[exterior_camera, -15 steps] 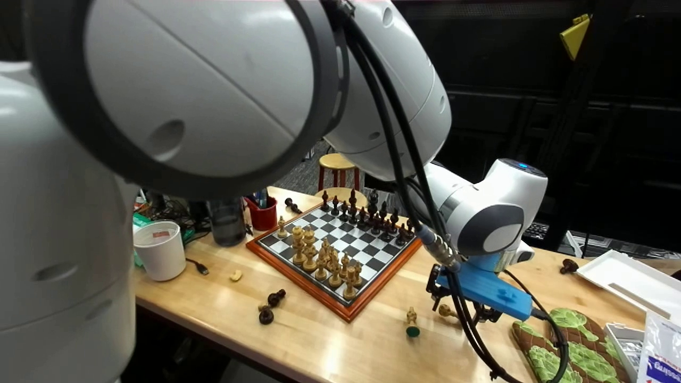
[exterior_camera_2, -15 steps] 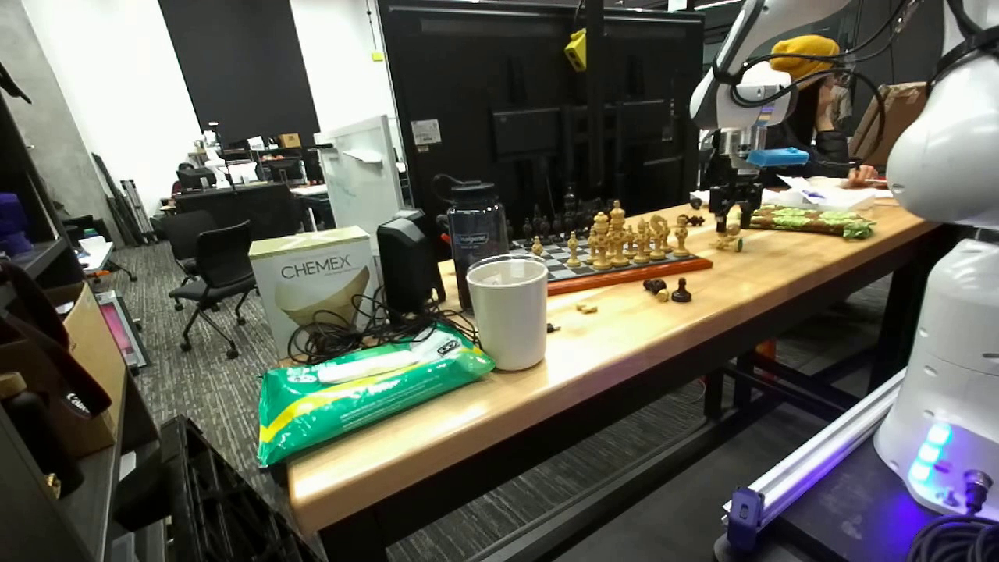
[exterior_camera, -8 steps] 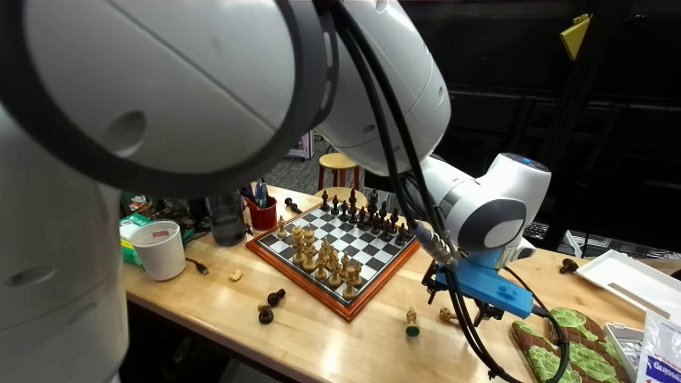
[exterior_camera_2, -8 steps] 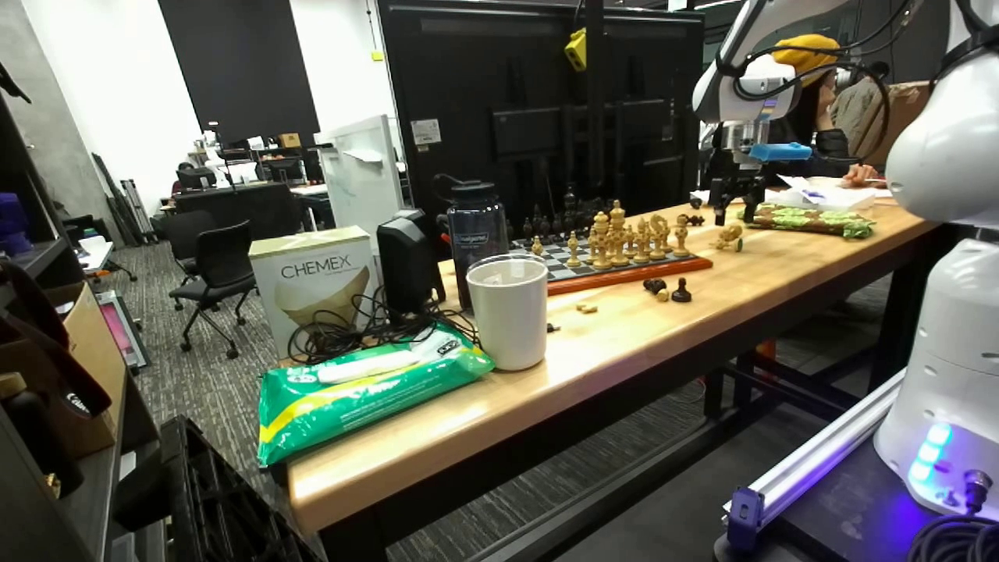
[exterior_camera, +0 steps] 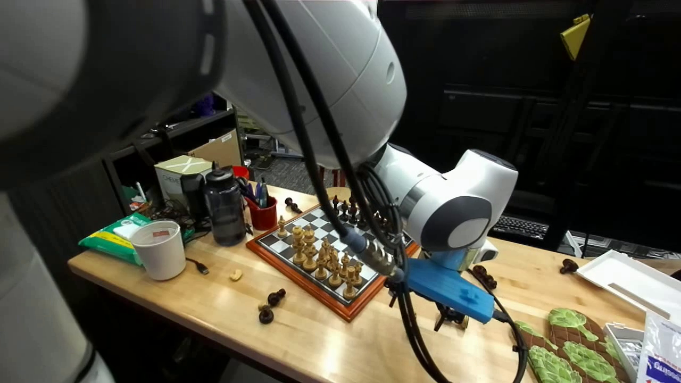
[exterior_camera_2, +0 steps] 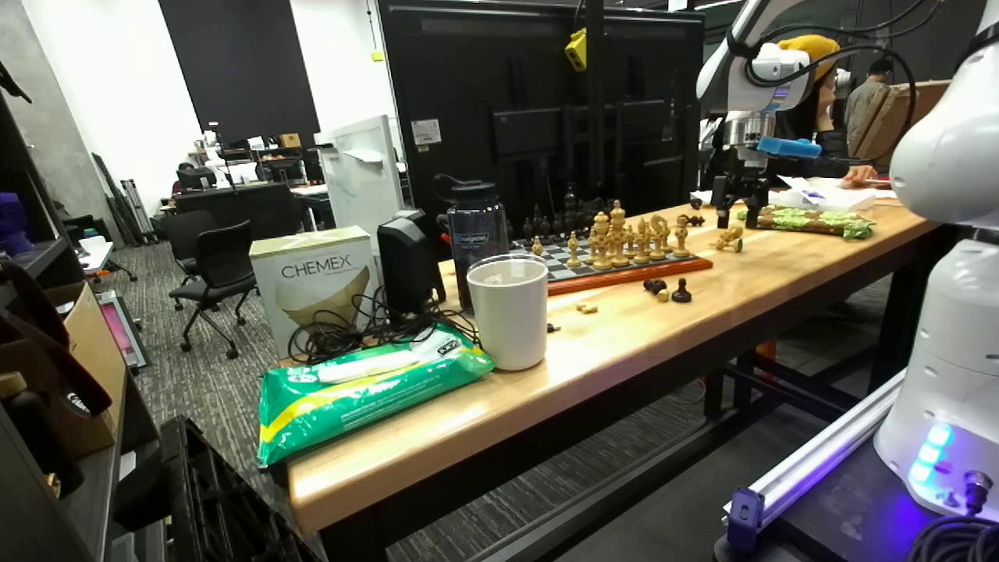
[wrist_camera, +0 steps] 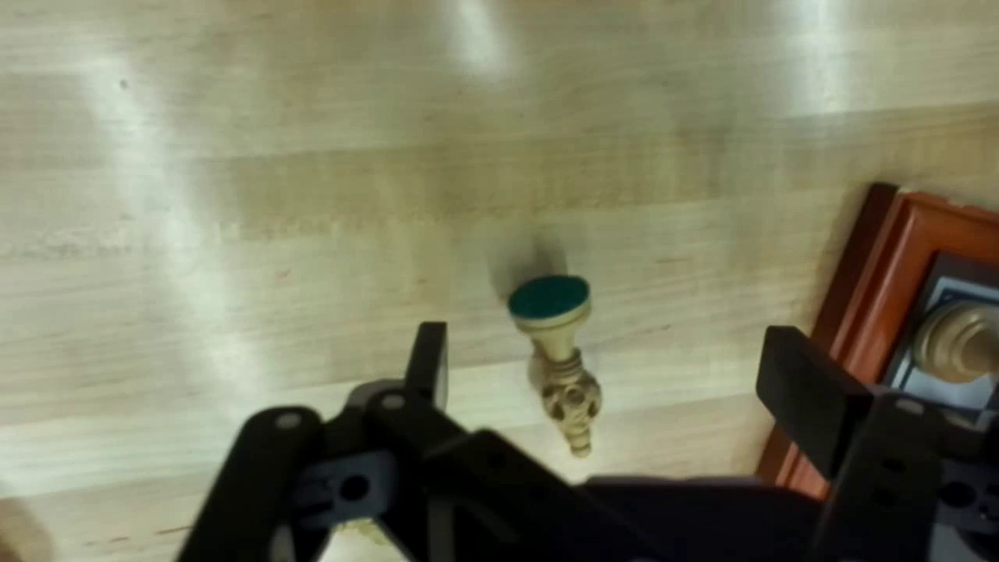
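While the gripper [wrist_camera: 609, 343] is poised over the worktop [exterior_camera: 340, 351], its fingers [wrist_camera: 804, 390] are set wide apart and nothing is gripped. In the wrist view, a light chess piece [wrist_camera: 566, 363] is framed between them, lying on its side on the worktop, with its green underside [wrist_camera: 549, 297] turned toward the top of that view. A gap is recorded between the piece and each finger; contact is not observed on either side. Low in the same view, a light-coloured fragment [wrist_camera: 363, 532] is mostly hidden by the gripper's linkage and cannot be identified.

The corner of a chessboard [wrist_camera: 890, 289] is noted at the right of the wrist view, partly covered by a finger. On the board, light chessmen [exterior_camera_2: 618, 238] and dark chessmen [exterior_camera: 353, 213] are seen standing in both exterior views. Off the board, two dark chess pieces [exterior_camera: 266, 316] are found close together, near the worktop's edge. Near the gripper in an exterior view, a leaf-patterned quilted cloth [exterior_camera_2: 815, 222] is seen laid on the worktop. Well apart from the gripper, toward an end of the worktop, a white cup [exterior_camera_2: 507, 320] is shown in both exterior views, placed beside a green packet [exterior_camera_2: 375, 390] and near a dark bottle [exterior_camera_2: 478, 234].
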`<state>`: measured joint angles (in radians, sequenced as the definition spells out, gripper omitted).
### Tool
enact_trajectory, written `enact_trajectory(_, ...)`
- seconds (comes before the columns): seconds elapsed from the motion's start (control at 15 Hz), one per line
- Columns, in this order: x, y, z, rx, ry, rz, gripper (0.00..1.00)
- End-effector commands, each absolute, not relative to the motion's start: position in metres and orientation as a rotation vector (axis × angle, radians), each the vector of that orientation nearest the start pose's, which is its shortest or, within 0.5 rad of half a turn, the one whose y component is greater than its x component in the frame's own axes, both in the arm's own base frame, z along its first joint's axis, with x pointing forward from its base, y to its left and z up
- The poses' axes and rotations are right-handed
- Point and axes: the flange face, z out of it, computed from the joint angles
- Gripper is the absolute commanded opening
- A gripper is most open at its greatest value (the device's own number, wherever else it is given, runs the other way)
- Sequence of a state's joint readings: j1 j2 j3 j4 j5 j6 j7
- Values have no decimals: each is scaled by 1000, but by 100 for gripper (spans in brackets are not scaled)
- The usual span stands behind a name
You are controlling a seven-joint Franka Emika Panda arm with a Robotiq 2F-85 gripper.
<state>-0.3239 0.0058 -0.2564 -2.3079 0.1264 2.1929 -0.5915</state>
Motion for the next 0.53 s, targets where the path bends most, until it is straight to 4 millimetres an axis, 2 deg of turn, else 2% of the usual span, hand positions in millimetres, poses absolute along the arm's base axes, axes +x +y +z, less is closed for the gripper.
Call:
enact_trajectory(0.0, 396, -236, 341, -3020, -23, 81, 100)
enact_trajectory(0.2, 394, -220, 339, -3041, -121, 99, 100)
enact_trajectory(0.47, 401, -210, 335, -3052, -202, 109, 100)
